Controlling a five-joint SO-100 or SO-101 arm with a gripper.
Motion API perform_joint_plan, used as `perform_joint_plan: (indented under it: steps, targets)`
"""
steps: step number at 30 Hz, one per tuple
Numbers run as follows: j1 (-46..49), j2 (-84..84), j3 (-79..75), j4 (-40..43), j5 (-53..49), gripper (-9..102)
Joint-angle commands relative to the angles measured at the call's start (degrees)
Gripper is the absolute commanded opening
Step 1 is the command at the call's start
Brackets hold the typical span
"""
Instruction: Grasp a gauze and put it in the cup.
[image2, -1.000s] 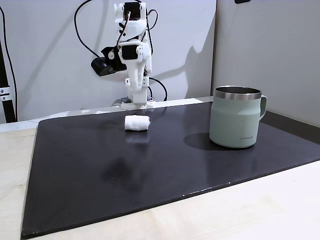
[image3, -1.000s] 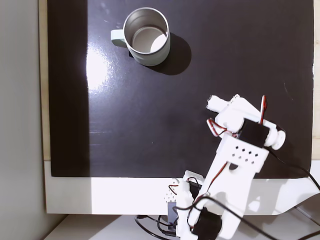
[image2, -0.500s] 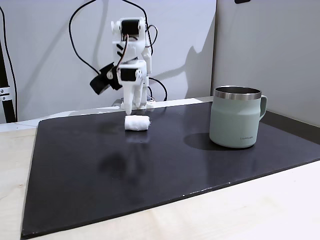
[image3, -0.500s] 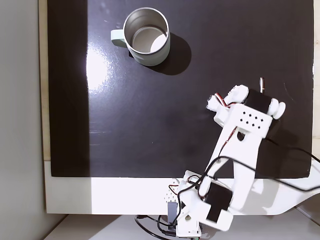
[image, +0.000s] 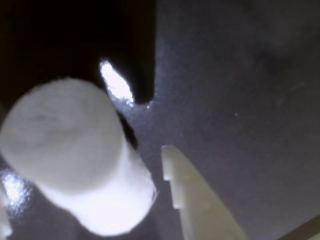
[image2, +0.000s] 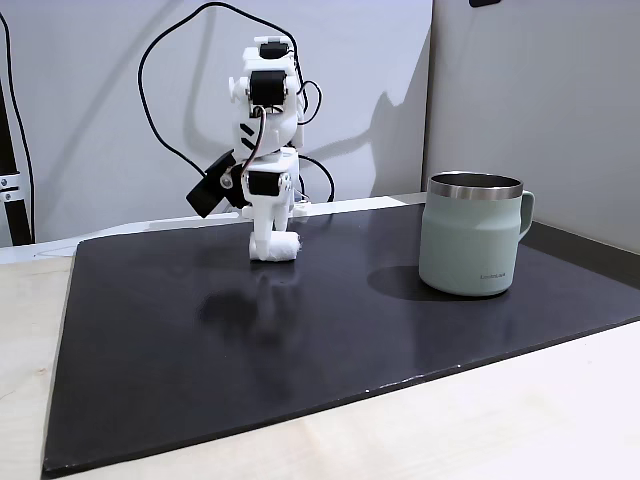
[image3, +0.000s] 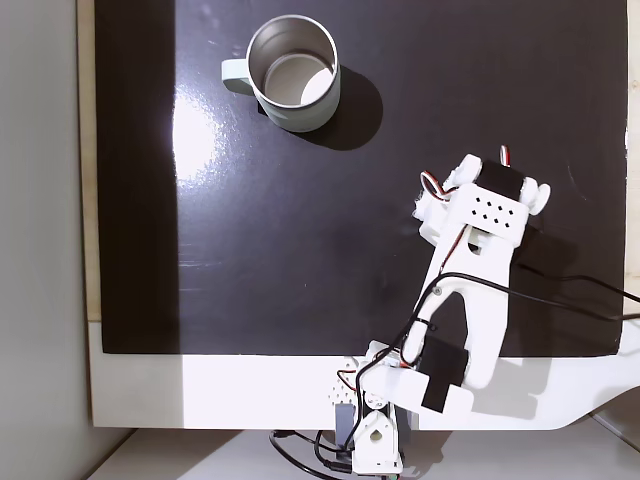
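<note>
The gauze (image: 75, 160) is a white roll lying on the black mat, looming large at the left of the wrist view. My gripper (image: 85, 175) is open and straddles it: one pale finger (image: 192, 200) stands just right of the roll, and a sliver of the other shows at the left edge. In a fixed view from the front, the gripper (image2: 270, 250) points down onto the gauze (image2: 289, 247) at the back of the mat. The cup (image2: 472, 235), sage green with a steel rim, stands upright to the right, well apart. From above, the cup (image3: 292, 73) is empty.
A black mat (image2: 200, 330) covers the light wooden table (image2: 500, 430). The arm's base and cables (image3: 400, 420) sit at the mat's edge. Walls stand close behind the mat (image2: 100, 100). Open mat lies between the gauze and the cup.
The arm has reached forward and lowered, bringing the gripper from above and behind the gauze down around it. The gauze and cup have not moved.
</note>
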Motion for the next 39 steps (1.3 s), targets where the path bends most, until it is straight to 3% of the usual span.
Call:
perform_joint_plan:
  steps: [1, 6, 13, 21, 26, 35, 39]
  targets:
    - [-1.14, -0.44, -2.72, -0.62, 0.44, 33]
    - [-1.32, -0.62, -0.44, -2.72, 1.58, 29]
    - [-0.70, 0.62, 2.37, -3.96, 1.32, 5]
    - [0.44, 4.31, 4.48, -4.13, -0.70, 1]
    - [-0.09, 10.20, 2.72, 1.14, -0.79, 1]
    - [-1.67, 18.46, -13.54, 19.95, -0.62, 0]
    - [-1.85, 24.70, -15.29, 19.95, -2.37, 1]
